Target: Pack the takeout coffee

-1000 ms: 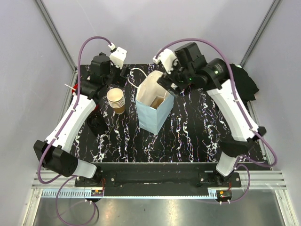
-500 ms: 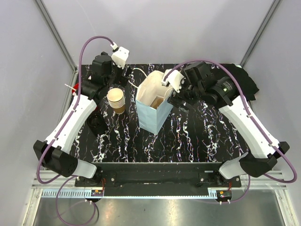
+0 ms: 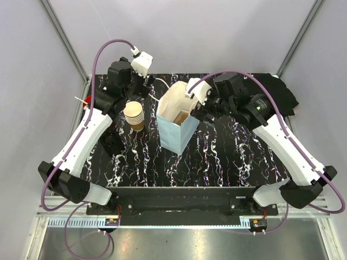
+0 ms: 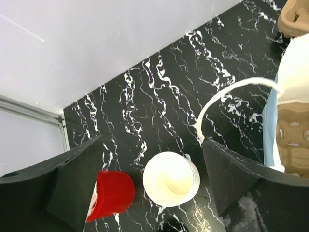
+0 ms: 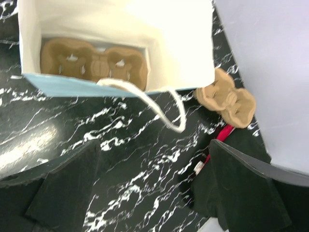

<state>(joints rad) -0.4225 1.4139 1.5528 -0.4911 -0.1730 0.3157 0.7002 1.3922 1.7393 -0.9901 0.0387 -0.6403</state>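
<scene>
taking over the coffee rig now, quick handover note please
Left gripper: open, empty, raised near the stack of nested tan paper cups on the black marbled table.
Right gripper: open, empty, by the white rope handle of the open light blue paper bag.
Done: one brown moulded-pulp cup carrier lies inside the bag; a second moulded-pulp carrier lies on the table outside it.
Left: no single tan paper cup stands apart in any view, and none shows in the bag. Likely next: take hold of the bag's rope handles with both grippers.
</scene>
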